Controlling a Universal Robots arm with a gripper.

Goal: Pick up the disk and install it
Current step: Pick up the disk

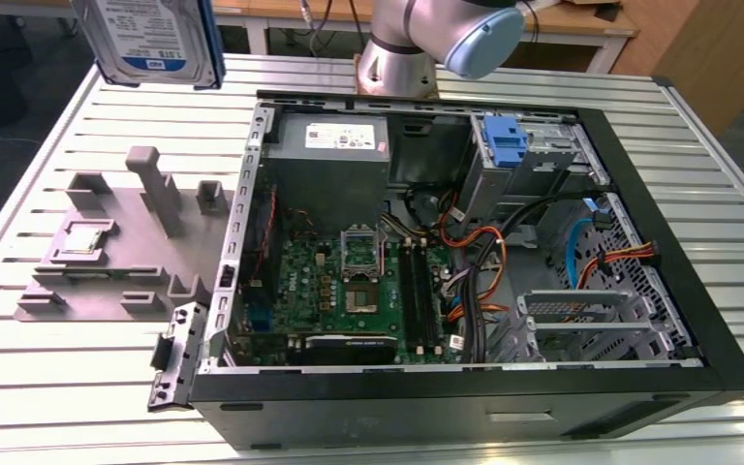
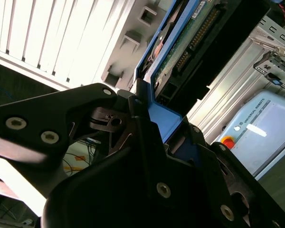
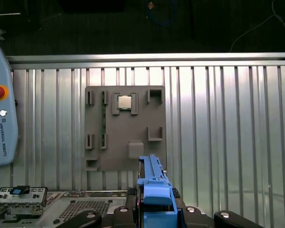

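Here, the disk [image 1: 152, 39] is held aloft at the exterior view's upper left, above the slatted surface [image 1: 682, 145] and well apart from the open computer case [image 1: 476, 407]. In the second wrist view the fingers [image 2: 140, 128] pinch its blue carrier [image 2: 164, 118].

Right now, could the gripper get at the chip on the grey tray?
Probably not: the gripper is shut on the disk, so it has no free grip. Nothing covers the chip on the grey tray, though.

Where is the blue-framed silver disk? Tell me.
Clamped in the end effector, the silver disk hangs at the exterior view's upper left, above the grey fixture plate.
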